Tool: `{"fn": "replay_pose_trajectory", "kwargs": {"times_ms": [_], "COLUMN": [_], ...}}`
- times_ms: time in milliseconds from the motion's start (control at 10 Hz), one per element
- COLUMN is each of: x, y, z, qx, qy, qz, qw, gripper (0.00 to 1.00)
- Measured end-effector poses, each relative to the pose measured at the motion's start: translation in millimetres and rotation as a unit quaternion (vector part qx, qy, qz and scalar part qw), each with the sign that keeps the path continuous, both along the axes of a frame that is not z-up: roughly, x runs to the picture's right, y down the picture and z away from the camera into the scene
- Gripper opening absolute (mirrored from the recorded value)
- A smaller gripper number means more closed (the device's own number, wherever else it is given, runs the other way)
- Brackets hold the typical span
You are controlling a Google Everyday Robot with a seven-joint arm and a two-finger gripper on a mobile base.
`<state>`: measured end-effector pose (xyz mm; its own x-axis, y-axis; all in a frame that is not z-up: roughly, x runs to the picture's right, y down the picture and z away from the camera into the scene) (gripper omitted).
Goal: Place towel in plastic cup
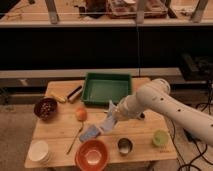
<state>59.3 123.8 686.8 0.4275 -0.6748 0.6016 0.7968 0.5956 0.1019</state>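
Wooden table (59, 127) before dark shelving. Far left of the gripper: white plate stack (38, 150) and a dark bowl (46, 108) holding something brown. Nearer left: orange (81, 114). Below-left: red bowl (92, 155). Towel (95, 131), pale blue, slants down-left from the gripper, its lower end short of the red bowl. Gripper (114, 116) over mid-table, pinching the towel's upper end. Green tray (107, 75) behind it. Metal cup (125, 146) just below it. Plastic cup (159, 138), green, well to its right; towel apart from it.
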Motion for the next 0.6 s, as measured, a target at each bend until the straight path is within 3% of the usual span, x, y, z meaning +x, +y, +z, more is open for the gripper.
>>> {"fn": "replay_pose_trajectory", "kwargs": {"times_ms": [200,600], "x": [8.3,83.0], "y": [0.6,19.9], "z": [9.3,41.2], "qx": [-0.017,-0.068], "qy": [0.013,0.056], "qz": [0.009,0.048], "qw": [0.9997,0.9949], "gripper": [0.20,0.20]}}
